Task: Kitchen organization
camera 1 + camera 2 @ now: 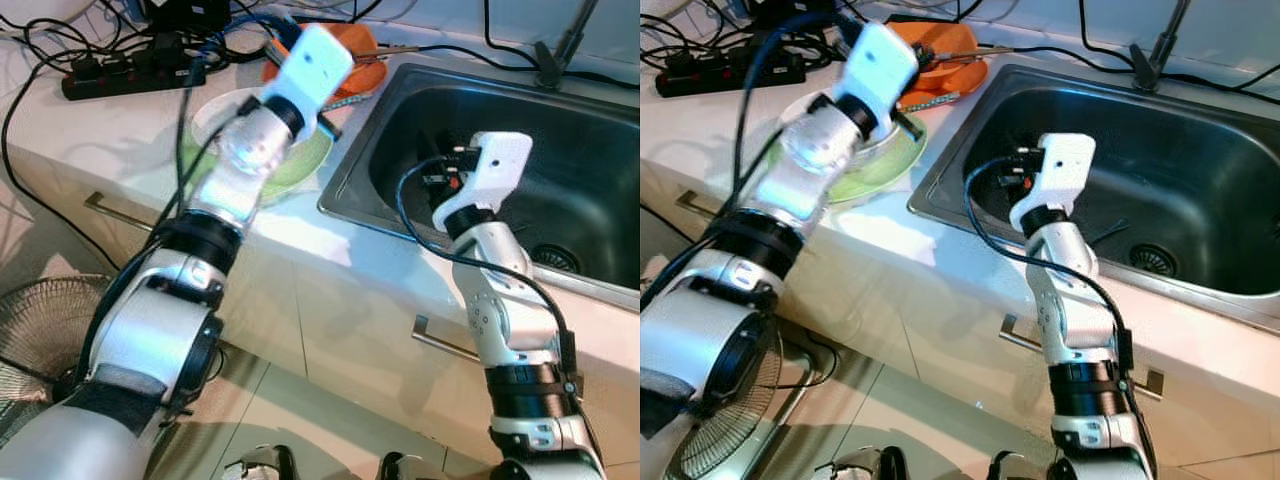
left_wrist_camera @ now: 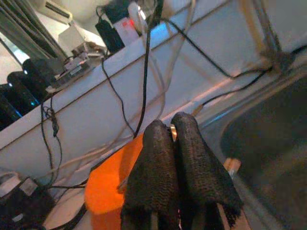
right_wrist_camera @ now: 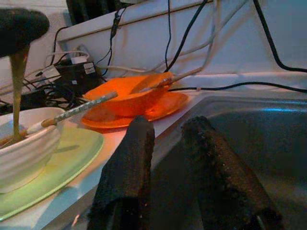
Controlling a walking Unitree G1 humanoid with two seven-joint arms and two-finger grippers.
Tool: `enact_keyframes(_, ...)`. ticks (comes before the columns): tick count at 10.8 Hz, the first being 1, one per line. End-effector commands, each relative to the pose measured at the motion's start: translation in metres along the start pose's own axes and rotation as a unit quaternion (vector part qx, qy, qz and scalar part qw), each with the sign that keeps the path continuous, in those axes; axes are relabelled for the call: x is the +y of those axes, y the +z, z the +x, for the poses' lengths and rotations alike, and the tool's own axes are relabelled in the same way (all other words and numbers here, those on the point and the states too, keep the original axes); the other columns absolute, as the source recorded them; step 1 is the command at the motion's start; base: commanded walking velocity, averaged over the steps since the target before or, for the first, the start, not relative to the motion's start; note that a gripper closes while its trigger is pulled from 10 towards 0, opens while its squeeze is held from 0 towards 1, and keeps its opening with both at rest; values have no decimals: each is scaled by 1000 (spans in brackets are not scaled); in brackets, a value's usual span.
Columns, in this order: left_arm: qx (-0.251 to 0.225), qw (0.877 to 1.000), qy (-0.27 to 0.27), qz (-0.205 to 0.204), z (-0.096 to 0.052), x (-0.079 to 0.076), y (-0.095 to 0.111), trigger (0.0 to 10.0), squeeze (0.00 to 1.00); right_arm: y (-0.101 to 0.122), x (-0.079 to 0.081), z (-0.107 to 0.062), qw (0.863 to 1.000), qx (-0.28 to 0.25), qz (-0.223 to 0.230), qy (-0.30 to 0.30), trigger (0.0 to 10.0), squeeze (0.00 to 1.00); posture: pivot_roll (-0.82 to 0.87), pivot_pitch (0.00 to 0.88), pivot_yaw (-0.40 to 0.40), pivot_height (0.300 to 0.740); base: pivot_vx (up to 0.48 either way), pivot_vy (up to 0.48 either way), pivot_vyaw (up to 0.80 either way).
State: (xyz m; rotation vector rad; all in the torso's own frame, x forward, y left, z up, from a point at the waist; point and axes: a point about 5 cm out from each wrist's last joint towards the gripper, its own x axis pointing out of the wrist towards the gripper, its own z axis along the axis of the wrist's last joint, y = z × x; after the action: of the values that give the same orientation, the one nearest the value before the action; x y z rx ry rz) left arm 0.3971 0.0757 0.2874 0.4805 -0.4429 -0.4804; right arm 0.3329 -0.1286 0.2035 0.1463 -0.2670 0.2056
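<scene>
Left eye view: our two arms reach over counter and sink.

We hold our left gripper (image 2: 175, 143), fingers pressed together, above the white bowl (image 3: 21, 143) on its green plate (image 1: 875, 165), with the orange bowl (image 3: 127, 98) just beyond; our right gripper (image 3: 170, 158), fingers apart and empty, hangs above the steel sink (image 1: 600, 180), likely ready to receive dishes.

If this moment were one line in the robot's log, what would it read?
left gripper: shut, above white bowl | right gripper: open, above sink | white bowl: on green plate
</scene>
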Motion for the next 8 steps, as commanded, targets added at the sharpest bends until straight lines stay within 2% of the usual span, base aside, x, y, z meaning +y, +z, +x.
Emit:
enact_keyframes(1, -12, 1000, -1, -14, -2, 6, 7, 10000, 0, 1, -1, 2, 1000, -3, -1, -2, 10000, 0, -20, 87, 41, 740, 0, 0, 0)
enact_keyframes(4, -44, 997, -3, -60, -11, 20, 28, 10000, 0, 0, -1, 5, 1000, -5, -2, 1, 10000, 0, -8, 66, 42, 740, 0, 0, 0)
enact_keyframes(7, -83, 987, -8, -137, -18, 26, 51, 10000, 0, 0, -3, 8, 1000, -8, -2, 0, 10000, 0, 4, 50, 42, 740, 0, 0, 0)
enact_keyframes(8, -105, 979, -11, -173, -19, 27, 60, 10000, 0, 0, -3, 9, 1000, -9, -3, 0, 10000, 0, 6, 48, 42, 740, 0, 0, 0)
